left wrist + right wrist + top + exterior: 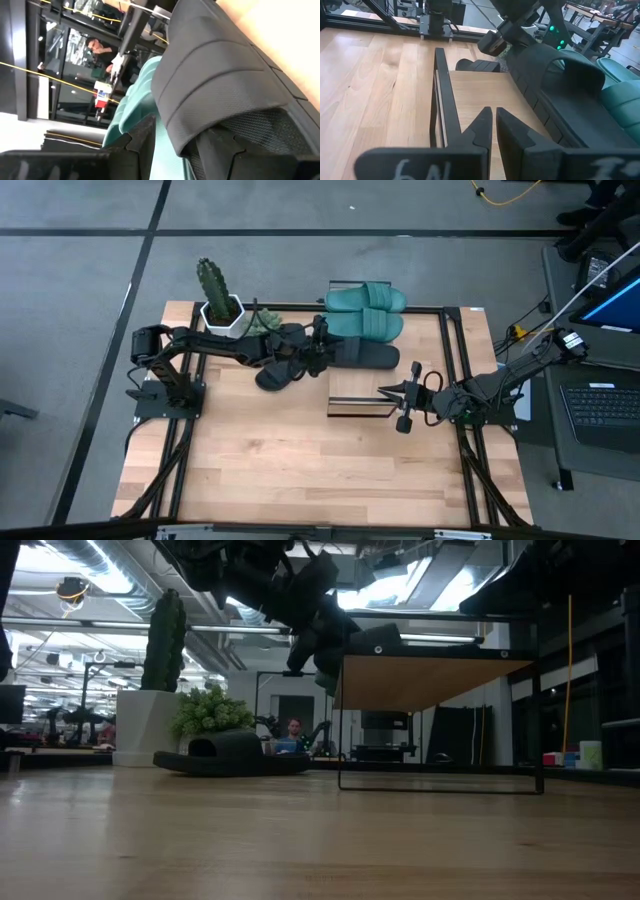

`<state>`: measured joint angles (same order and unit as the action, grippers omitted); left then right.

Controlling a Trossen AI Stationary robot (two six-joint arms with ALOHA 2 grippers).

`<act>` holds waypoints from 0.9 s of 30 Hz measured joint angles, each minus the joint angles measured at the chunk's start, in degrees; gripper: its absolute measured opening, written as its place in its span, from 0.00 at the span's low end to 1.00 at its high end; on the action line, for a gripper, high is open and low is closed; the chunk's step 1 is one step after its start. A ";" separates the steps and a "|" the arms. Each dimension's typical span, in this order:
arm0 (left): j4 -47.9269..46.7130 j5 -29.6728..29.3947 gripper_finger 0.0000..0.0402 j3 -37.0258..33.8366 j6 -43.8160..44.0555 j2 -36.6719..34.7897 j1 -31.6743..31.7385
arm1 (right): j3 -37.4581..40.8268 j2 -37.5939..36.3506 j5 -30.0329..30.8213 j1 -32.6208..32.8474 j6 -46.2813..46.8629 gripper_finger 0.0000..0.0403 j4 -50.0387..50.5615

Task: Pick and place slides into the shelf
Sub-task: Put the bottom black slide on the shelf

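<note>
The shelf (362,385) stands at the table's right middle. Two teal slides (365,311) lie side by side at its far end. A black slide (368,356) lies across the shelf top just in front of them, and my left gripper (322,350) is part open at its left end. A second black slide (275,374) rests sole-down on the table left of the shelf. My right gripper (494,114) hovers shut over the shelf's near part and touches nothing. My left gripper is around the edge of the black slide's wide strap (200,105), not yet closed on it, at the slide's left end. The strap's edge runs between the two fingers (142,142), one seemingly under the strap and one outside. The fingers come nearly level from the table's left. I cannot tell whether the sole rests on the shelf top.
A cactus in a white pot (215,295) and a small green plant (262,322) stand at the table's far left, behind the left arm. A laptop (600,405) sits off the right edge. The table's near half (300,470) is bare wood. A person (293,730) shows far behind.
</note>
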<state>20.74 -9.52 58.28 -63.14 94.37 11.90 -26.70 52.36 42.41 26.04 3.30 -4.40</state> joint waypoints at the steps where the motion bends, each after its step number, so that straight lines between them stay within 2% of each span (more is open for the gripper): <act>1: 0.26 0.00 0.32 0.00 0.15 0.00 0.00 | 0.00 0.00 0.00 -0.02 0.21 0.07 0.02; 6: 1.00 0.00 0.31 0.00 1.47 0.00 0.02 | 0.00 0.00 0.02 -0.02 0.58 0.07 0.00; 27: 0.76 1.94 0.02 0.00 2.40 0.00 -0.45 | 0.00 0.00 0.01 0.00 0.56 0.07 0.01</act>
<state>21.49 -7.58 58.28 -60.73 94.37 11.46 -26.70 52.36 42.42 26.04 3.86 -4.39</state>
